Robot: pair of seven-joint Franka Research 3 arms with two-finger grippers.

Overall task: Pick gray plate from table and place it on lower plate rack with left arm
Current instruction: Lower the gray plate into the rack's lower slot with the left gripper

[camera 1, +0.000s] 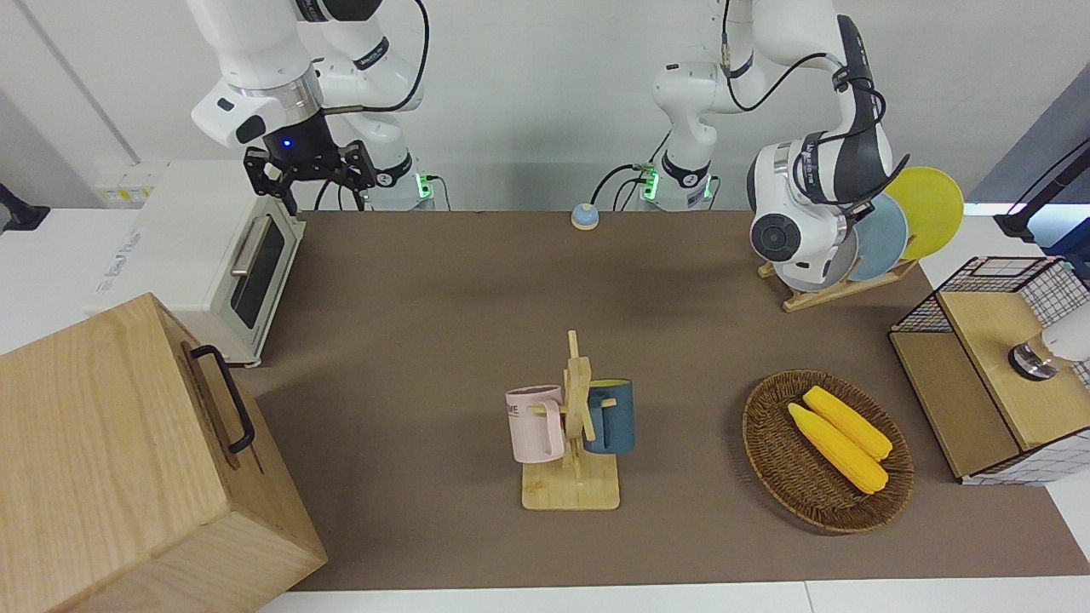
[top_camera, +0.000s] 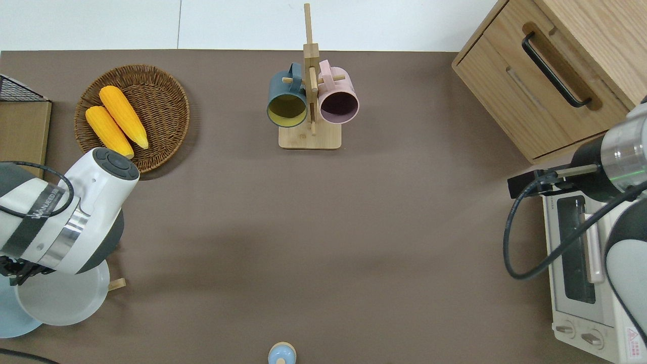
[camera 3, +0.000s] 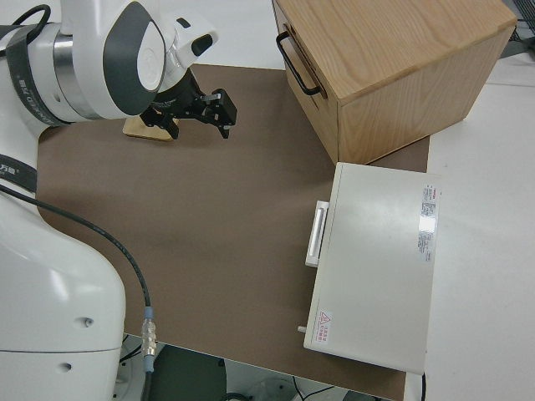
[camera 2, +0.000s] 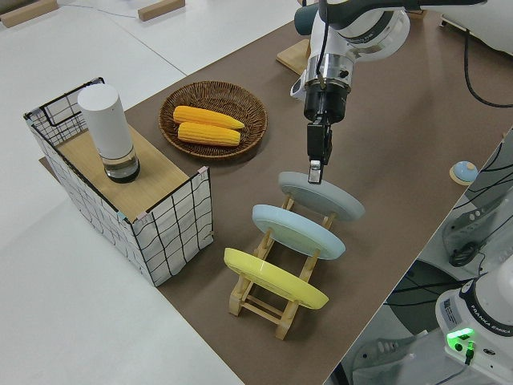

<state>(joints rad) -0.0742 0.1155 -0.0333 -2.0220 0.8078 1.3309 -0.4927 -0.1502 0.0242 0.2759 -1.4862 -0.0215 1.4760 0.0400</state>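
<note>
Gray plate (camera 2: 321, 195) tilted in lower plate rack (camera 2: 276, 301), left claw (camera 2: 315, 169) closed just above rim, right arm parked.

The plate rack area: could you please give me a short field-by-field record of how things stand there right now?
gray plate: standing in the lower plate rack, in the slot nearest the table's middle
light blue plate: middle slot
yellow plate: end slot, toward the left arm's end of the table
left gripper: directly above the gray plate's top rim, fingers angled sideways at it
contact with plate: cannot tell
right arm: parked
</note>
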